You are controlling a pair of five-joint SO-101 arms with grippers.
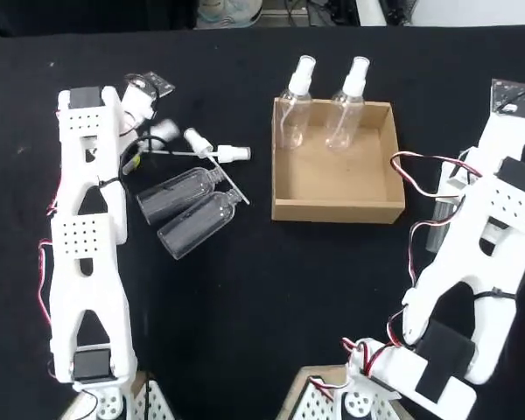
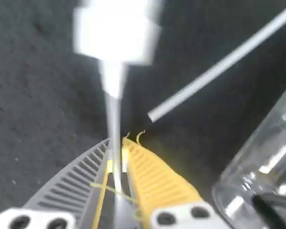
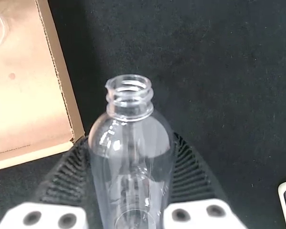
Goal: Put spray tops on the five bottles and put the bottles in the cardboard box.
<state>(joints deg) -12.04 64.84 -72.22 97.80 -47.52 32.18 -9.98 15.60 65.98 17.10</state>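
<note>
**Inspector:** Start at the left. What is the condition of that arm?

**Assessor:** The left gripper has its grey and yellow fingers pressed together on the thin dip tube of a spray top. The white head of the top stands clear ahead of the fingertips, over the black table. A second dip tube lies slantwise close by, with its end near the fingertips but not touching them.

**Inspector:** Are there loose items beside that arm?

**Assessor:** Two loose spray tops lie on the table just right of the left arm. Nearer the arm bases, two bare bottles lie on their sides. They touch along their length, and their open necks point toward the box.

**Inspector:** And the middle of the table?

**Assessor:** The cardboard box sits there, open upward. Two capped bottles are inside, side by side against the far wall. Both have tops fitted, and the heads rise above the rim.

**Inspector:** The right side?

**Assessor:** The right gripper is clamped on a clear bottle, with a finger against each flank. The threaded neck is open and carries no top. In the right wrist view the bottle is just outside the box wall, near a corner, and apart from the cardboard. In the high view it shows as a pale shape between the box and the right arm. Whether it is upright or tilted cannot be determined
</note>
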